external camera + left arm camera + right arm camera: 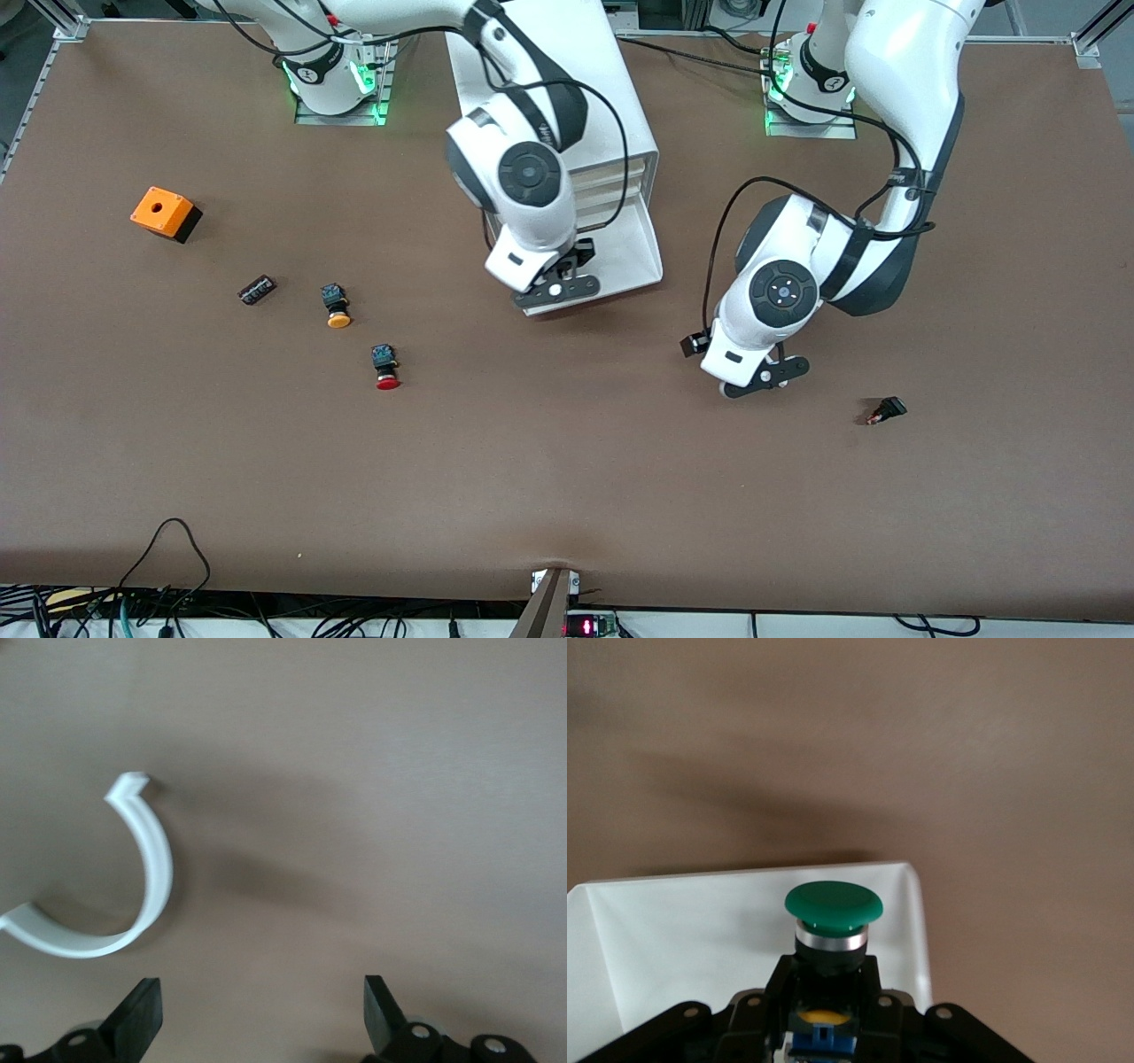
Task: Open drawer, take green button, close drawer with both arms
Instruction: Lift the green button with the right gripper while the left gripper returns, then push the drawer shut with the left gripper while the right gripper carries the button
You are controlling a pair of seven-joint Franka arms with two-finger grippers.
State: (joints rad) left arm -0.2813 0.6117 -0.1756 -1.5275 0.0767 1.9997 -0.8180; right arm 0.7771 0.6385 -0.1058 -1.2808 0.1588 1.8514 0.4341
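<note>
The white cabinet stands at the back middle of the table, and its lowest drawer is pulled out. My right gripper is over the open drawer and is shut on the green-capped button. In the right wrist view the button's black-and-blue body sits between the fingers, above the drawer's white floor. The front view does not show the button. My left gripper is open and empty over bare table, toward the left arm's end from the drawer. Its fingertips stand wide apart.
A curved white piece shows on the table in the left wrist view. A yellow-orange-capped button, a red-capped button, a small black part and an orange box lie toward the right arm's end. Another small black part lies near the left gripper.
</note>
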